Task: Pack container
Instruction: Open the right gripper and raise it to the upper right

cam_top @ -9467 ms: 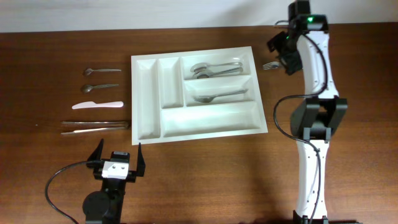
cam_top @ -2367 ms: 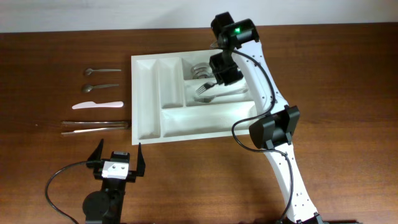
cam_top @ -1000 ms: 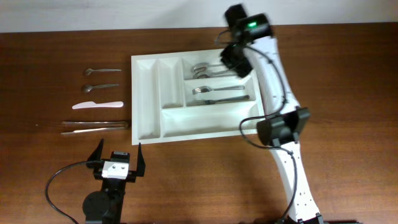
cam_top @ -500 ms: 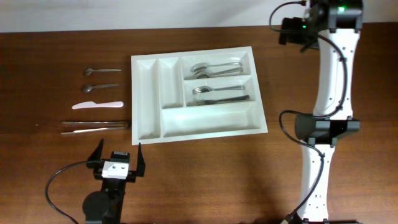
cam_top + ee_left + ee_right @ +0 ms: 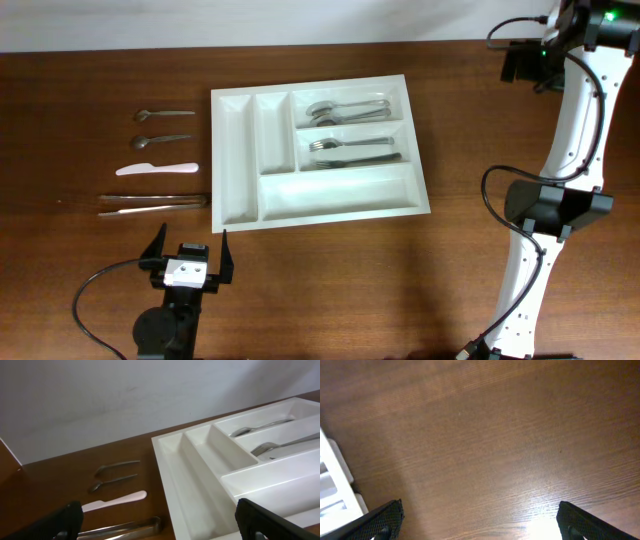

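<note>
Here, the white five-compartment container (image 5: pixel 232 165) holds spoons (image 5: pixel 330 109) and forks (image 5: pixel 345 150); left fingers (image 5: pixel 66 520) and right fingers (image 5: pixel 387 517) stand apart.

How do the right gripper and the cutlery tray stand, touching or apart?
Apart. The overhead view shows the right gripper at the far right of the table, with a broad stretch of bare wood between it and the cutlery tray.

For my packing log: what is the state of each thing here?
Large white plastic cutlery tray: partly filled.
Metal spoons in tray: packed.
Metal forks in tray: packed.
Two small metal spoons: unpacked.
White plastic knife: unpacked.
Metal tongs: unpacked.
Left gripper: open, empty.
Right gripper: open, empty.
</note>
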